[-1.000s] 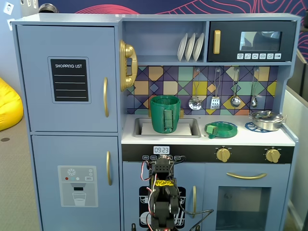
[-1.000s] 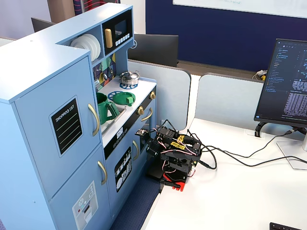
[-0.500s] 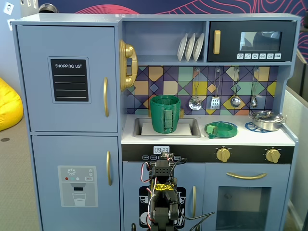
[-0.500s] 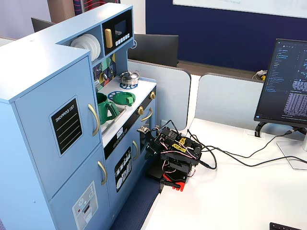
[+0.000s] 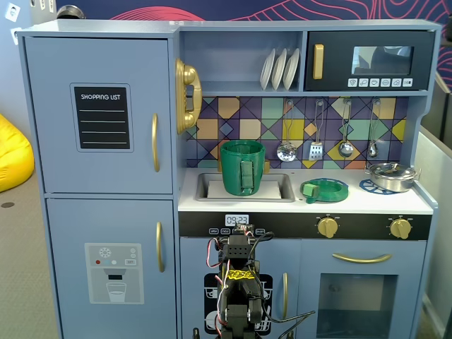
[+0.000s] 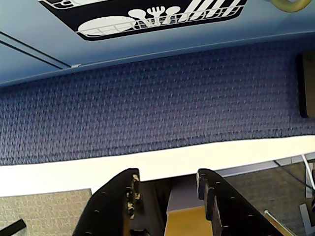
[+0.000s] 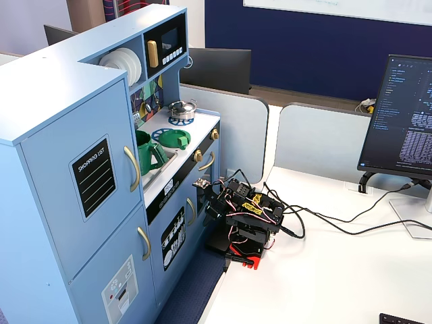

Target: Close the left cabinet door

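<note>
The left cabinet door, pale blue with a black "SHOPPING LIST" board and a gold handle, lies flush with the cabinet front in both fixed views. The arm sits folded low in front of the kitchen's lower middle doors, well below and to the right of that door. In the wrist view my gripper is open, with nothing between its black fingers. It points down at a white table edge and blue carpet.
A green pot stands in the sink, with a green lid and a metal pot on the counter. A gold phone hangs beside the door. Cables and a monitor occupy the white desk.
The arm is still in its folded pose. The left cabinet door has not moved.
</note>
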### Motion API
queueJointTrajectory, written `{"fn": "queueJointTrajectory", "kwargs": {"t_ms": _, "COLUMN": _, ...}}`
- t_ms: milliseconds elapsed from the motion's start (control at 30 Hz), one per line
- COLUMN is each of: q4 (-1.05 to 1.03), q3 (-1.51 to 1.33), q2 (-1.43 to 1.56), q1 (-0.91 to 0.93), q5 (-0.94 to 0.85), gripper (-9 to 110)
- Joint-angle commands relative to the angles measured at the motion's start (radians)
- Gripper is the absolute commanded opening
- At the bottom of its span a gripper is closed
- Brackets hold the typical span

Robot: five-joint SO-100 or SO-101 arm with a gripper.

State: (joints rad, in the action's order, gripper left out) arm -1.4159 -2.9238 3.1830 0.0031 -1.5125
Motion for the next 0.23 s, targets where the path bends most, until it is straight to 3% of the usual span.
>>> {"fn": "queueJointTrajectory", "kwargs": {"t_ms": 0, "q4": -0.115, "q3": -0.074, "q2": -0.005, "q1": 0.017, "q5": -0.002, "gripper": 7}}
{"fn": "queueJointTrajectory", "kwargs": {"t_ms": 200, "q4": -0.117, "q3": -0.074, "q2": -0.005, "q1": 0.020, "q5": -0.002, "gripper": 8}}
